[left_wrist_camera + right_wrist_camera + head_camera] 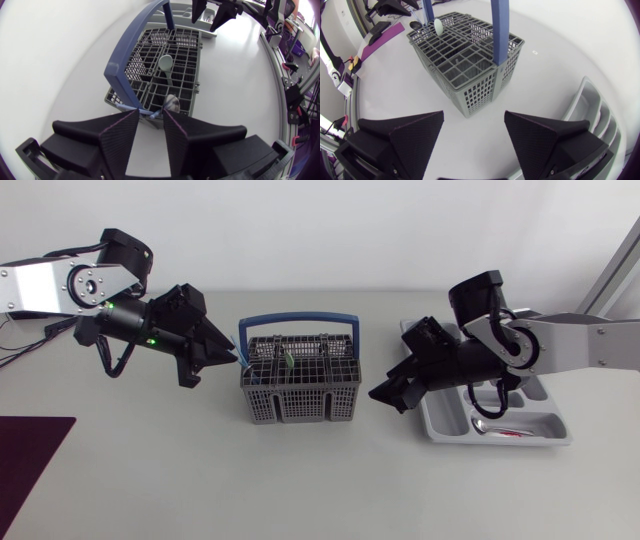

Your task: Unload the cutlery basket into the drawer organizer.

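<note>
**Surface.** White table (150,480); a purple mat (30,455) lies at its near left corner.

**Item 1, cutlery basket (300,385).** Grey mesh, standing mid-table between our two arms. Its blue handle (297,320) arches over it from side to side.

**Item 2, contents.** A pale green spoon (166,63) stands upright, bowl up, in a middle compartment. A metal spoon (171,103) stands the same way at the basket's corner nearest our left gripper (228,360). Both long axes are vertical, so we judge a grasp must come from above.

**Item 3, left gripper.** Tips just beside the basket's left wall, jaws narrow and holding nothing. It is the nearer arm; the metal spoon sits just ahead of its fingertips.

**Item 4, right gripper (385,400).** Near the basket's right wall but apart from it, jaws wide, empty.

**Item 5, drawer organizer (545,438).** Under and behind our right arm; one spoon (487,426) lies in its near compartment.

**Obstruction.** The handle's near upright stands close ahead of our left fingers.
</note>
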`<state>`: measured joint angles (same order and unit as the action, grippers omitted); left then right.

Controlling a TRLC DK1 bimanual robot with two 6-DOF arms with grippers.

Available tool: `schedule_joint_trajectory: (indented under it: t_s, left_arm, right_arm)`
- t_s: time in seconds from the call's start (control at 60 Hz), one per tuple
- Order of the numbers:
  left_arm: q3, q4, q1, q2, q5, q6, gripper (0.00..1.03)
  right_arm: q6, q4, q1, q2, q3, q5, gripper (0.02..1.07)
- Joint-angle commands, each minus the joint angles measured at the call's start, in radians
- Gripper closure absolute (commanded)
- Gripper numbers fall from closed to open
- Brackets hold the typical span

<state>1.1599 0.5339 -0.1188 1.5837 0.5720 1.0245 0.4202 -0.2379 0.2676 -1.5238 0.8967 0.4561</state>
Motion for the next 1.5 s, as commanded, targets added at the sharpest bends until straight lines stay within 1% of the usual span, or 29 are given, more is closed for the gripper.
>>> schedule_joint_trajectory:
  t_s: [0.0,0.117,0.217,0.317,0.433,0.617,1.0,1.233,1.3,1.483]
  left_arm:
    - [-0.002,0.008,-0.007,-0.021,0.012,0.014,0.67]
    - [-0.003,0.008,-0.007,-0.021,0.012,0.013,0.79]
    - [-0.008,0.009,-0.004,-0.019,0.012,0.014,0.81]
    - [-0.005,0.009,-0.004,-0.019,0.011,0.013,0.87]
    - [-0.009,0.015,-0.004,-0.021,0.009,0.014,0.88]
    - [-0.016,0.044,-0.008,-0.031,0.009,0.045,0.93]
    - [0.098,0.175,-0.002,-0.045,0.012,0.048,0.94]
    - [0.185,0.253,-0.001,-0.071,0.012,0.051,0.94]
    - [0.228,0.302,0.002,-0.082,0.012,0.063,0.94]
    - [0.304,0.373,0.021,-0.111,0.011,0.075,0.94]
  right_arm:
    - [0.009,0.005,0.009,-0.004,-0.024,0.003,0.20]
    - [0.011,0.005,0.009,-0.004,-0.027,0.001,0.20]
    - [0.011,0.005,0.009,-0.003,-0.028,0.003,0.20]
    - [0.011,0.005,0.009,-0.003,-0.030,0.003,0.19]
    - [0.009,0.009,0.010,-0.001,-0.035,0.003,0.18]
    - [0.009,0.011,0.013,0.005,-0.038,0.001,0.18]
    - [0.003,0.003,0.028,0.042,-0.038,-0.007,0.15]
    - [0.000,-0.011,0.061,0.083,-0.050,-0.037,0.15]
    - [0.000,-0.014,0.064,0.100,-0.055,-0.045,0.15]
    - [-0.001,-0.014,0.082,0.137,-0.068,-0.068,0.15]
